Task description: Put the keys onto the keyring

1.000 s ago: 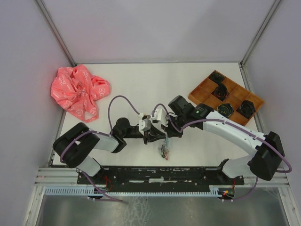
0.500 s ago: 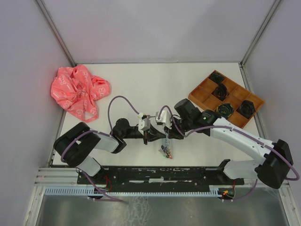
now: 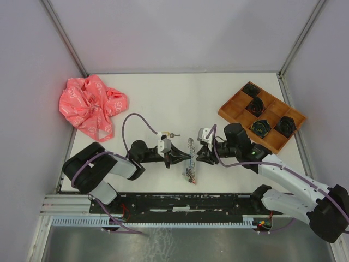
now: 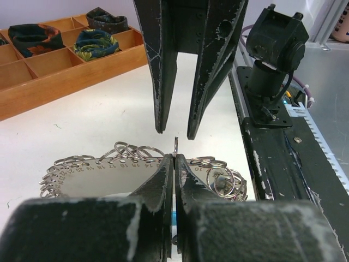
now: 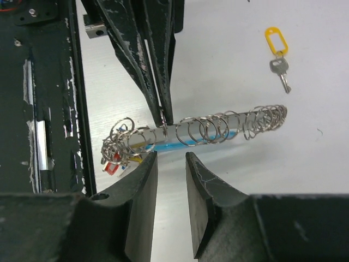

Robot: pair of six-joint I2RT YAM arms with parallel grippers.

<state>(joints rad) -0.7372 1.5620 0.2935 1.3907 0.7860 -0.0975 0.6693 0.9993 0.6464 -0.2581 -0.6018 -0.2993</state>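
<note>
A metal strip [image 3: 190,148] strung with several keyrings lies between the arms, a bunch of tagged keys [image 3: 188,173] at its near end. My left gripper [image 3: 183,159] is shut on one upright keyring [image 4: 176,144] of the strip [image 4: 103,177]. The right gripper [image 3: 198,154] faces it from the right, open and empty, its fingertips just short of the rings [image 5: 218,128]. In the right wrist view the left gripper [image 5: 163,117] pinches that ring at the strip's left part. A loose key with a yellow tag [image 5: 277,46] lies on the table beyond the strip.
A wooden compartment tray [image 3: 234,106] holding dark bundles sits at the back right. A crumpled pink bag [image 3: 90,106] lies at the back left. The black base rail [image 3: 185,201] runs along the near edge, close to the key bunch.
The right arm has stayed about where it was and opened its gripper partway. The left gripper stays shut on the ring, shifted slightly.
</note>
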